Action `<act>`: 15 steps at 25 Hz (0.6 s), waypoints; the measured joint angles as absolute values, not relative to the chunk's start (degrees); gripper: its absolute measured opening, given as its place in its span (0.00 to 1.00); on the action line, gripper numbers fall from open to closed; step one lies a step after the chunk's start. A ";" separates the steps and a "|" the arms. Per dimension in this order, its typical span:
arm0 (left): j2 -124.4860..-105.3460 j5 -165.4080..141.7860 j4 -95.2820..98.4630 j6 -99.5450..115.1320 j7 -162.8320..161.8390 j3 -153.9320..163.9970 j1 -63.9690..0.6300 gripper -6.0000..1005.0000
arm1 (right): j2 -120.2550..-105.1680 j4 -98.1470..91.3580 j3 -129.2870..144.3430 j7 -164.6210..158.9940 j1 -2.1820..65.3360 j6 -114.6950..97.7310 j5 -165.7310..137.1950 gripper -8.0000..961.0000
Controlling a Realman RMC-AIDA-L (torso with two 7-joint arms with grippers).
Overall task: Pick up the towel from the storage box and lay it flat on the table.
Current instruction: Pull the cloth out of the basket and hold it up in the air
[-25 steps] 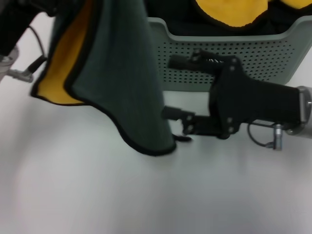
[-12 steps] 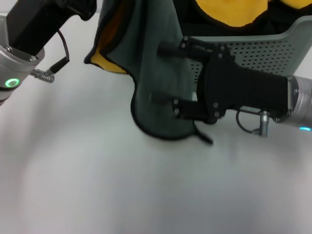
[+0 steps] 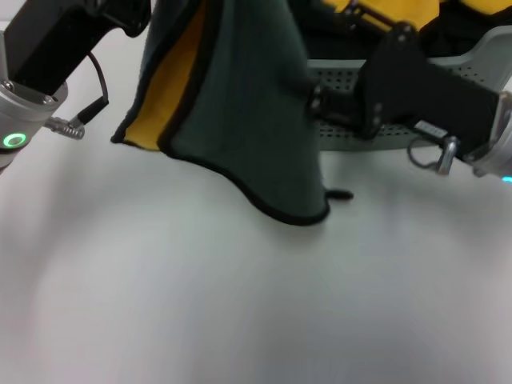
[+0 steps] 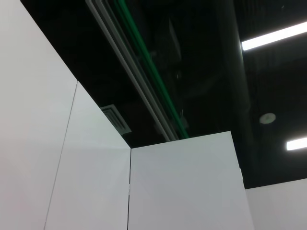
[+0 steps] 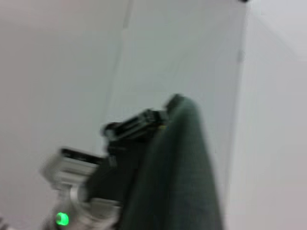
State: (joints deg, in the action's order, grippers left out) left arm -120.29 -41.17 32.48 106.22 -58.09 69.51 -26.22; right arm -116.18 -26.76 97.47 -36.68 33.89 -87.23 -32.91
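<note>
The towel (image 3: pixel 248 120) hung above the desk (image 3: pixel 240 320), pinched at its top in the left claw (image 5: pixel 136 125), while the right claw (image 3: pixel 320 102) reached in front of its edge before the storage box (image 3: pixel 488 56).

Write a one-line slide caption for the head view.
Left hand holds the towel hanging above the table, right hand at its edge, storage box behind.

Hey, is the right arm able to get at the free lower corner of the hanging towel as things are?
Probably yes. The towel, yellow-orange and dark grey-green, hangs from the left gripper, its lower corner dangling free above the white table. The right gripper sits beside the cloth, nothing between them.
</note>
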 joint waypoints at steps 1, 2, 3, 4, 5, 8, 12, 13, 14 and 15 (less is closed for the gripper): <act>-120.28 -41.17 32.48 106.22 -58.08 69.57 -26.22 0.04 | -116.18 -26.69 96.81 -36.59 33.75 -86.72 -32.41 0.71; -120.29 -41.17 32.47 106.20 -58.05 69.60 -26.27 0.04 | -116.19 -26.68 96.66 -36.59 33.73 -86.42 -32.02 0.71; -120.30 -41.19 32.47 106.14 -57.99 69.61 -26.31 0.04 | -116.19 -26.68 96.53 -36.60 33.71 -86.03 -31.26 0.71; -120.32 -41.19 32.44 106.07 -57.80 69.60 -26.34 0.04 | -116.19 -26.68 96.72 -36.69 33.70 -85.95 -30.39 0.71; -120.32 -41.19 32.39 106.03 -57.57 69.60 -26.34 0.04 | -116.18 -26.68 97.03 -36.85 33.67 -86.15 -29.79 0.71; -120.32 -41.12 32.02 105.87 -56.59 69.24 -26.19 0.04 | -116.01 -26.74 98.80 -37.13 33.45 -90.72 -29.60 0.71; -120.32 -40.70 31.72 104.90 -56.10 69.09 -26.12 0.04 | -115.60 -27.33 100.63 -36.86 32.73 -100.32 -33.61 0.71; -120.32 -40.56 31.72 104.48 -55.83 69.08 -26.14 0.04 | -115.63 -27.33 100.63 -36.87 32.94 -101.29 -35.35 0.71; -120.32 -40.47 31.72 104.06 -55.44 69.08 -26.18 0.04 | -115.67 -27.34 100.65 -36.91 33.13 -101.70 -36.51 0.71; -120.34 -40.45 31.72 103.80 -55.16 69.09 -26.23 0.04 | -115.76 -27.35 100.66 -36.97 33.40 -101.94 -37.65 0.71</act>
State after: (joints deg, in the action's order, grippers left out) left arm -120.34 -40.45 31.72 103.80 -55.16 69.09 -26.22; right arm -115.76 -27.35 100.66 -36.98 33.40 -101.94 -37.65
